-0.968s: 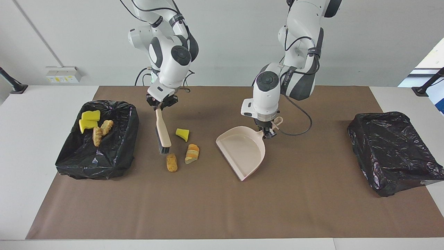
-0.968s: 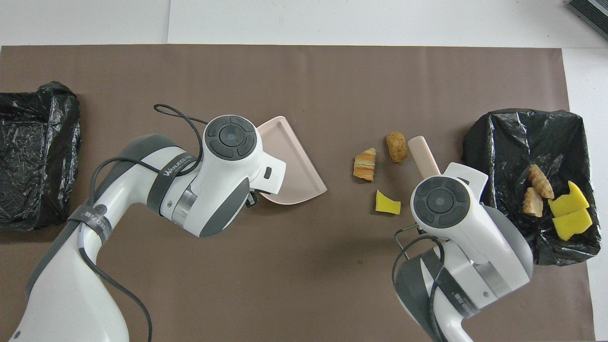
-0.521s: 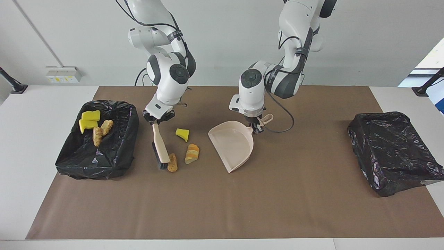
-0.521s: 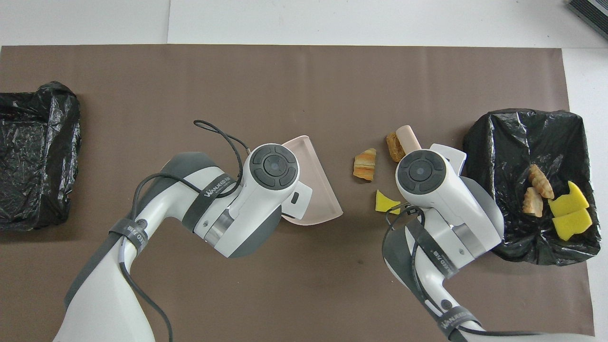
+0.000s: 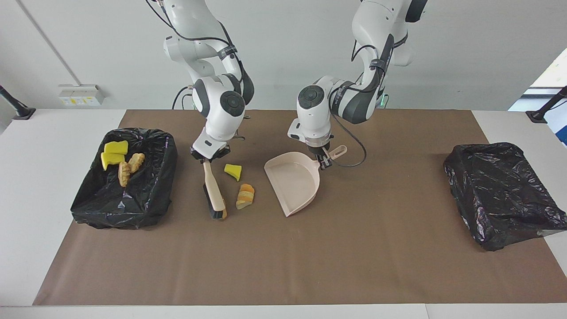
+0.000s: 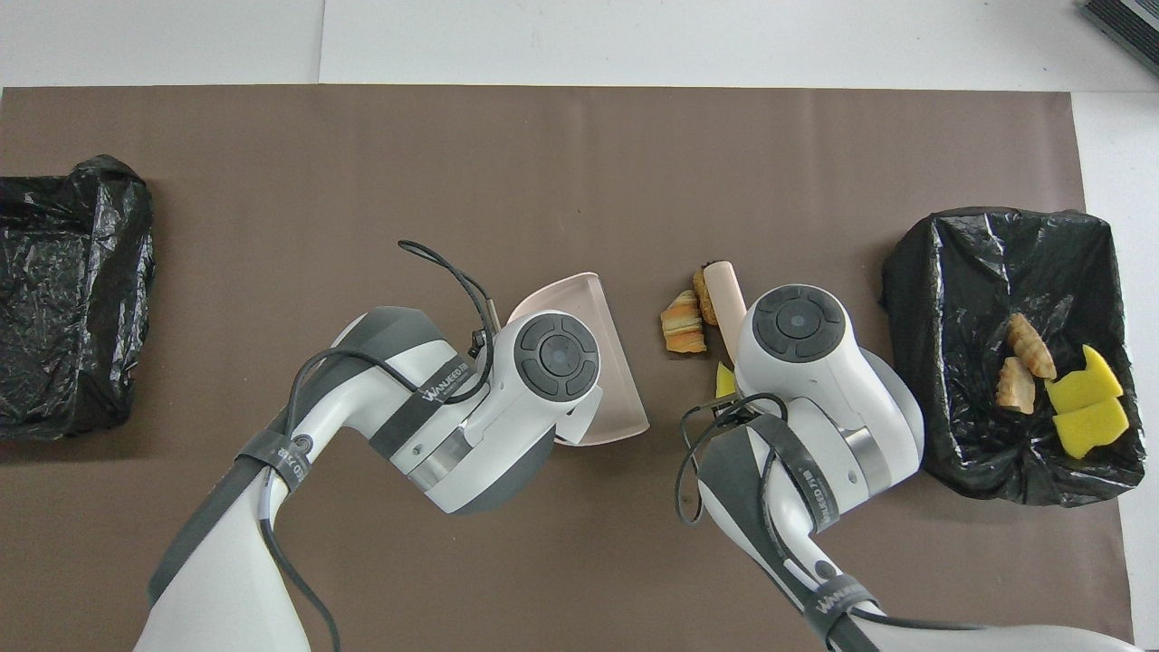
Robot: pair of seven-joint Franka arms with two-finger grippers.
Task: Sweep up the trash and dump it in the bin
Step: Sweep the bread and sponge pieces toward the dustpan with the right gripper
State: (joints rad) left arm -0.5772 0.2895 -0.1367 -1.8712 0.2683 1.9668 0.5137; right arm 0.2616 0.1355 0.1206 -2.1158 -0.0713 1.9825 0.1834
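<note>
On the brown mat three pieces of trash lie loose: a yellow sponge wedge (image 5: 233,171) (image 6: 724,380), an orange-striped croissant piece (image 5: 245,196) (image 6: 681,321) and a brown nugget (image 6: 704,297) pressed against the brush bristles (image 5: 217,214). My right gripper (image 5: 208,156) is shut on the beige brush handle (image 5: 212,184) (image 6: 724,288), brush slanting down to the mat. My left gripper (image 5: 325,160) is shut on the handle of the beige dustpan (image 5: 294,181) (image 6: 618,349), its mouth facing the trash. The black-lined bin (image 5: 146,195) (image 6: 924,272) holds yellow sponges (image 5: 113,153) and croissant pieces (image 5: 130,166).
A second black-lined bin (image 5: 500,186) (image 6: 63,290) stands at the left arm's end of the table. The brown mat (image 5: 283,266) covers the working area, with white table around it. Both arms' wrists hide their grippers in the overhead view.
The right gripper swung the brush toward the dustpan, pushing the nugget up against the croissant piece. The left gripper carried the dustpan closer to the loose trash.
</note>
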